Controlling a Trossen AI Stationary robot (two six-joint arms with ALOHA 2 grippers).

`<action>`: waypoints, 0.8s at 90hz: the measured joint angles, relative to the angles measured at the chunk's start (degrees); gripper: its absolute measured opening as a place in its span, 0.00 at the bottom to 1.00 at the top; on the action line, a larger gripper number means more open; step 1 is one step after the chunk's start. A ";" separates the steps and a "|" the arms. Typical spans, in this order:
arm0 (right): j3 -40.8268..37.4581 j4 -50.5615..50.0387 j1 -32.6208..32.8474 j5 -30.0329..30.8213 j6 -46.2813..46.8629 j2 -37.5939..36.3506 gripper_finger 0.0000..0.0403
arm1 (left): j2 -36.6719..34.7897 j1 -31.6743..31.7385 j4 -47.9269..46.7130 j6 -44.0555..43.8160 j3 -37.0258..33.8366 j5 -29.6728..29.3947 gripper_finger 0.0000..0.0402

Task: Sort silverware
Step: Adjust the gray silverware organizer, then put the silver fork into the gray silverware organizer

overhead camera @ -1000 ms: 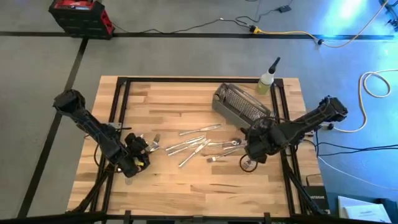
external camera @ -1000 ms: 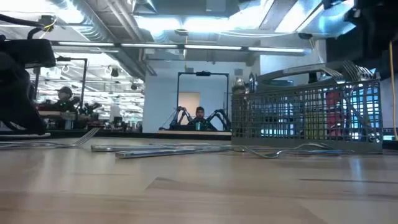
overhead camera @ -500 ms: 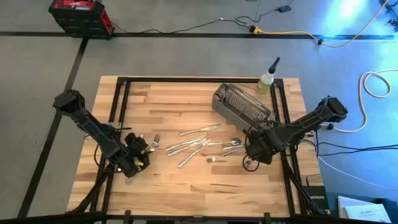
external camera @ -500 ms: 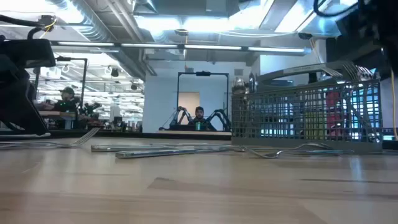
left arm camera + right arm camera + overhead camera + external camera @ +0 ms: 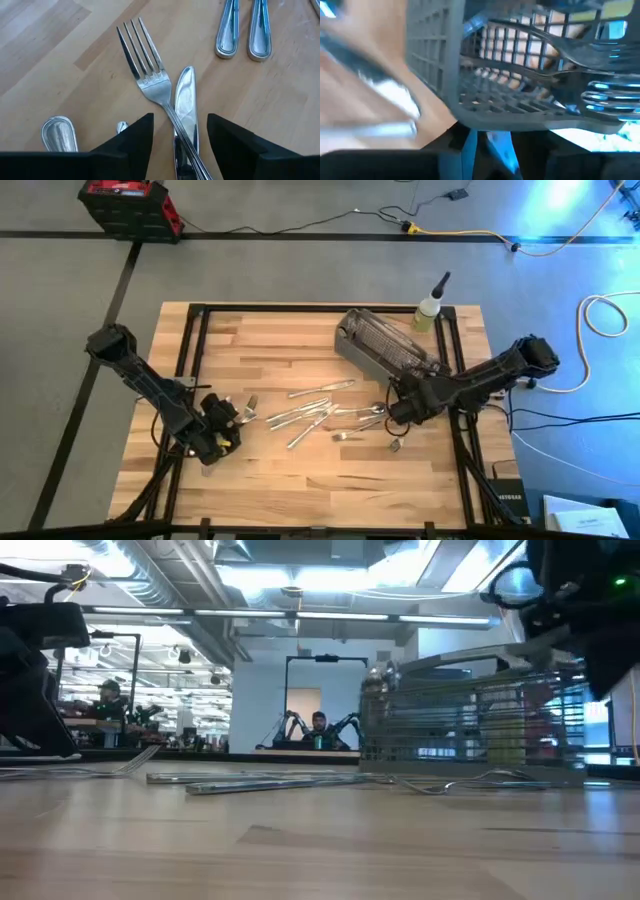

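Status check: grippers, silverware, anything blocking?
Left gripper open over a fork. Right gripper against the basket, fingers unclear. Silverware loose mid-table. Nothing blocking.

Gray mesh basket (image 5: 383, 347) by squeeze bottle (image 5: 431, 306); red toolbox (image 5: 128, 205) on floor.

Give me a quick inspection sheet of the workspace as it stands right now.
Surface: light wooden slatted table under a black frame.
Job's things: shiny metal forks and spoons scattered mid-table; more inside the gray wire-mesh basket at the far right.
Clutter: small clear squeeze bottle with a black nozzle at the far right corner; small round object by the right arm.
Grippers: left gripper low over a fork, jaws open around it; right gripper close by the basket, contact unclear.
Cables: yellow, black and white leads on the floor.
Surroundings: red toolbox on the floor; a person seated far behind.
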 joint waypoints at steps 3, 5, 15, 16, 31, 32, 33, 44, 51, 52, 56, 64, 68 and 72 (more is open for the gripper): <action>0.10 2.18 0.00 1.81 -0.54 0.00 0.25 | 0.00 0.00 0.00 -0.01 0.00 -0.01 0.43; 0.16 3.62 0.00 2.94 -1.11 0.00 0.25 | 0.00 0.00 0.00 -0.01 0.00 -0.05 0.43; 0.19 10.43 0.00 8.80 -3.15 0.00 0.25 | 0.00 0.00 0.00 -0.01 0.00 -0.20 0.43; 0.19 11.01 0.00 9.33 -3.35 0.00 0.25 | 0.00 0.00 0.00 -0.01 0.00 -0.20 0.43; 0.21 17.68 0.01 15.14 -7.39 0.00 0.25 | 0.00 0.00 -0.01 -0.03 0.00 -0.20 0.43; 0.21 17.76 0.02 15.38 -7.55 0.00 0.25 | 0.00 0.00 0.00 -0.09 0.00 -0.20 0.43; 0.21 17.78 0.00 15.55 -7.64 0.00 0.25 | 0.00 0.00 -0.02 -0.24 0.00 -0.20 0.43; 0.31 17.09 0.14 15.62 -7.95 0.00 0.25 | -0.02 0.00 0.41 -1.76 0.00 0.87 0.43; 1.68 17.08 0.60 11.56 -8.99 0.02 0.25 | -0.43 0.00 0.45 -0.49 1.00 0.89 0.43; 1.97 17.16 0.78 10.98 -9.08 0.02 0.25 | -0.48 0.00 0.46 -0.13 1.26 0.87 0.43; 3.17 17.22 1.67 9.36 -9.09 0.02 0.25 | -0.62 0.00 0.89 1.55 2.10 0.08 0.43; 5.73 17.49 4.31 9.71 -9.08 0.02 0.25 | -0.63 0.30 -0.23 3.95 3.19 -2.02 0.43; 7.16 17.85 5.78 11.60 -9.13 0.02 0.25 | -0.63 0.66 0.10 4.39 3.55 -2.55 0.43; 8.36 18.09 7.26 13.88 -9.13 0.02 0.25 | -0.63 1.10 0.27 4.10 3.69 -2.33 0.43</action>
